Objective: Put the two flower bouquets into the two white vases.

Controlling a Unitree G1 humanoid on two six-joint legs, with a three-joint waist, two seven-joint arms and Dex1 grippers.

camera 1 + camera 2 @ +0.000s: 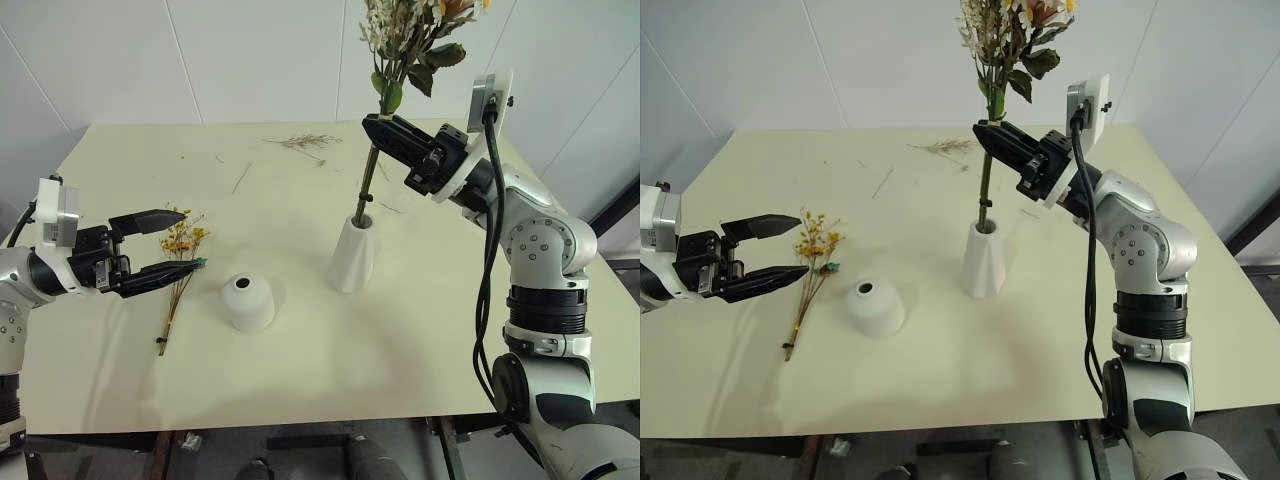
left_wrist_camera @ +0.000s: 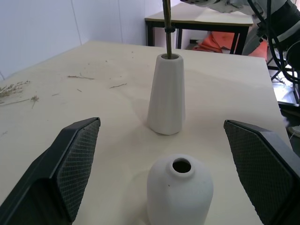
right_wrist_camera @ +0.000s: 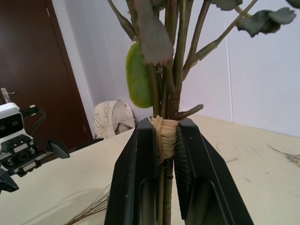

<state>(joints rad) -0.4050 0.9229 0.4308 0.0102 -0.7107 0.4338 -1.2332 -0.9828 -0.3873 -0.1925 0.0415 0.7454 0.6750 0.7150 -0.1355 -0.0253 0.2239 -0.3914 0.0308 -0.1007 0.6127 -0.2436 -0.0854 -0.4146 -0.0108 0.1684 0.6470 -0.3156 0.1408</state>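
1. Large bouquet (image 1: 410,40) is standing upright with its stems going down into the neck of the tall white vase (image 1: 353,255) near the middle of the table (image 1: 420,340).
2. Right gripper (image 1: 377,128) is pinching the bouquet stems at the raffia tie (image 3: 165,136), fingers pressed against both sides, well above the vase mouth.
3. Small yellow-orange sprig (image 1: 180,260) is lying flat on the table, left of the short dome vase (image 1: 248,302), stem end pointing toward the near edge.
4. Left gripper (image 1: 175,240) is hovering with fingers spread wide, holding nothing, tips just beside the sprig's flower head.
5. Short dome vase is sitting empty, near the tall vase but apart from it.
6. Loose dried twigs (image 1: 312,142) are lying at the far side of the table.
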